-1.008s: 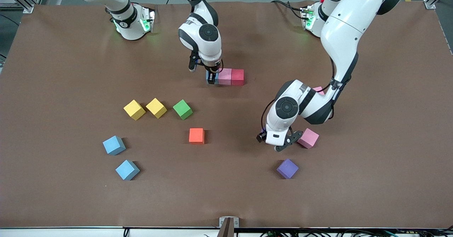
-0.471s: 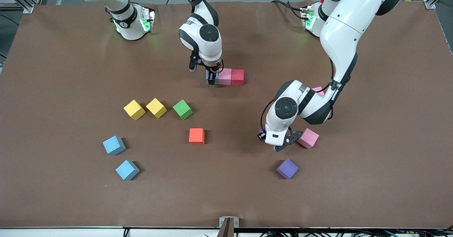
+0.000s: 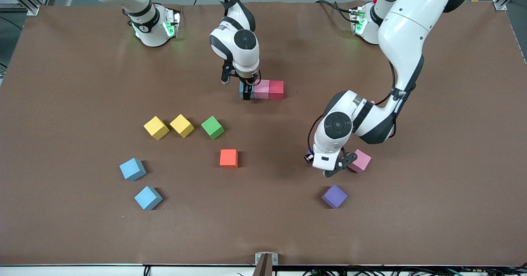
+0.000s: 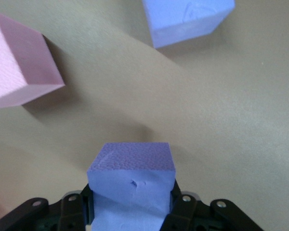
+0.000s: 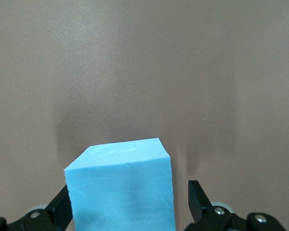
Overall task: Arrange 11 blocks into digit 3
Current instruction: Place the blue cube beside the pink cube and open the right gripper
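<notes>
Blocks: three light blue [image 3: 132, 169], two yellow [image 3: 156, 127], two purple [image 3: 334, 196].

Blue, pink, red blocks [image 3: 269, 89] touch in a row.

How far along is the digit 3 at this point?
Early. Done: one row of three touching cubes, light blue, pink, red; the open right gripper has just let go of the blue one. In hand: the left gripper is shut on a purple cube. Left: green, orange and the other scattered cubes.
</notes>
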{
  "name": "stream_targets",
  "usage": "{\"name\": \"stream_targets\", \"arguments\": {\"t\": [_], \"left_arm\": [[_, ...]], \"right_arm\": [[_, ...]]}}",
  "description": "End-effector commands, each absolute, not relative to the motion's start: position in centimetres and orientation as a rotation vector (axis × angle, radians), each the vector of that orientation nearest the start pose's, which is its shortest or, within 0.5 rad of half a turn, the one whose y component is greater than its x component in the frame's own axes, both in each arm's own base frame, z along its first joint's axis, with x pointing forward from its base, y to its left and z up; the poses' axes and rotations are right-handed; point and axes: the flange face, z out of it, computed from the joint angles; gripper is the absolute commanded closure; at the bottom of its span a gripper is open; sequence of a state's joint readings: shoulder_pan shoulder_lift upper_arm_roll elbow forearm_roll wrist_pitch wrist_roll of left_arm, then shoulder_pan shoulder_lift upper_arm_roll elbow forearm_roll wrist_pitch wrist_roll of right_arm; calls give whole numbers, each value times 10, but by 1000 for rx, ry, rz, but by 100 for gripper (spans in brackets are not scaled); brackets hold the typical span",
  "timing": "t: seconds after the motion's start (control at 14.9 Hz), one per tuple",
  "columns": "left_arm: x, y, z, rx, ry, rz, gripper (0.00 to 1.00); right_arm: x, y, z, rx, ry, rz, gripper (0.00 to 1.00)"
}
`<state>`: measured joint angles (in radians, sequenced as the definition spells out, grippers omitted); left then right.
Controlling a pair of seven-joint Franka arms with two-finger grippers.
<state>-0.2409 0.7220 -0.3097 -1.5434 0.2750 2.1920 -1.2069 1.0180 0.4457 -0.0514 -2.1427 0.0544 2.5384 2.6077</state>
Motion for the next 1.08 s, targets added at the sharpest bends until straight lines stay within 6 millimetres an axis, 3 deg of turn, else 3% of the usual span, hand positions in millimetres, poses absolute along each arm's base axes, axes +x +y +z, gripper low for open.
{"name": "stream_targets", "arguments": {"t": [0.0, 0.27, 0.6, 1.01], "left_arm": [[620, -321, 251, -2973, -858, 34, 59], [616, -320, 259, -2949, -849, 59, 59], [618, -319, 280, -2946, -852, 36, 59], [620, -317, 283, -2943, -842, 14, 59]], "right_arm": [[322, 467, 192, -2117, 2381, -15, 0], [322, 466, 198, -2134, 2385, -18, 0], [322, 465, 219, -2159, 2376, -14, 0], [322, 462, 248, -2226, 2355, -10, 0]]}}
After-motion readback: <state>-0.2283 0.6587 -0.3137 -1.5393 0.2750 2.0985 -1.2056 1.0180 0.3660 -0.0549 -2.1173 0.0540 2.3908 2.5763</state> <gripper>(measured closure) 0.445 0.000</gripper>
